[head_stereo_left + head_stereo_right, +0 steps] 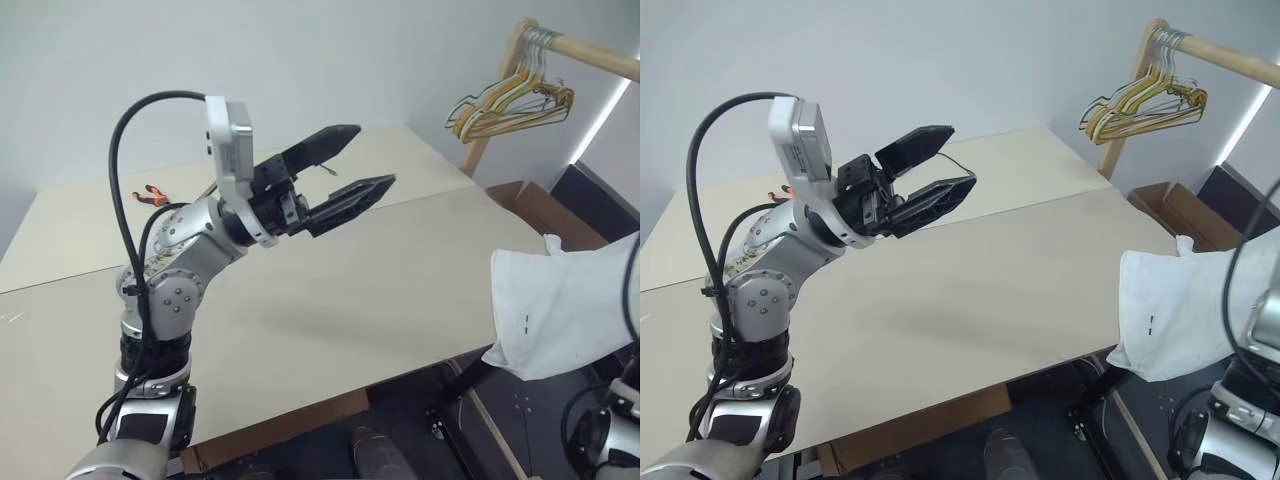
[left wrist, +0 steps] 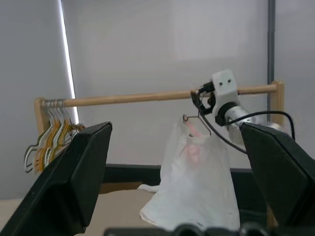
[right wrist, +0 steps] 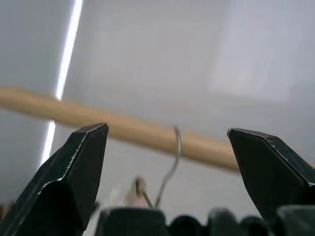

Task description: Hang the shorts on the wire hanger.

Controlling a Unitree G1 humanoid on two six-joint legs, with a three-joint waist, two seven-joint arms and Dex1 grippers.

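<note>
Shorts hang from the wire hanger hooked on the rod (both jaws released); withdraw right gripper slowly, avoiding the hook.

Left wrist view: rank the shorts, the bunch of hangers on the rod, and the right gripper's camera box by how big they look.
1. The shorts, hanging below the wooden rod, look largest.
2. The bunch of hangers at the rod's end.
3. The white camera box looks smallest.
All three sit at about the rod's distance, so the order seems fair.
</note>
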